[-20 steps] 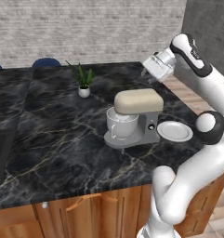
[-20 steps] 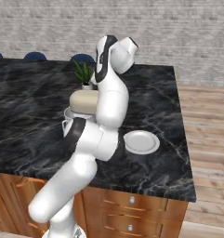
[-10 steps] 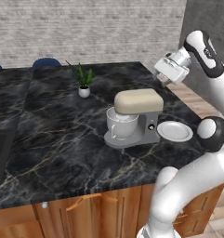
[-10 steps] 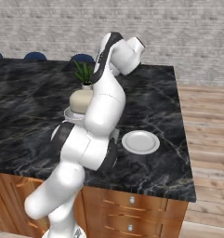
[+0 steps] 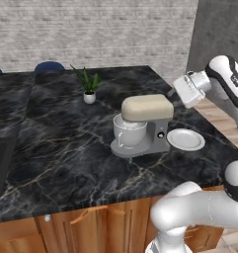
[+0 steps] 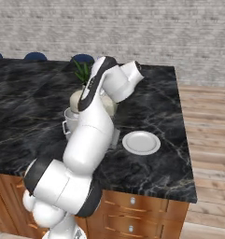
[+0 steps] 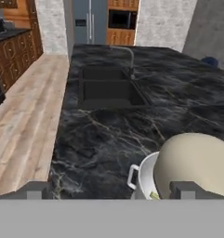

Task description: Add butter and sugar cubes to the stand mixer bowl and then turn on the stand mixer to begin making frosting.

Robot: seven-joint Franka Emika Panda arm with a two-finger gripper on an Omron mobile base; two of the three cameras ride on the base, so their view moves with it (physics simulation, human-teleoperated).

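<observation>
The hand (image 5: 176, 90) hangs high over the far right of the counter (image 5: 66, 148), jaws spread wide and holding nothing, probably on its way round to turn the mixer on. The stand mixer (image 5: 142, 123) stands mid-counter with its cream head lowered over the stand mixer bowl (image 5: 129, 132), handle outward, so ingredients must enter past the head. The bowl's contents are too blurred to tell. Just beside the mixer lies a white plate (image 5: 185, 140), which looks bare. A potted plant (image 5: 89, 88) stands well apart.
</observation>
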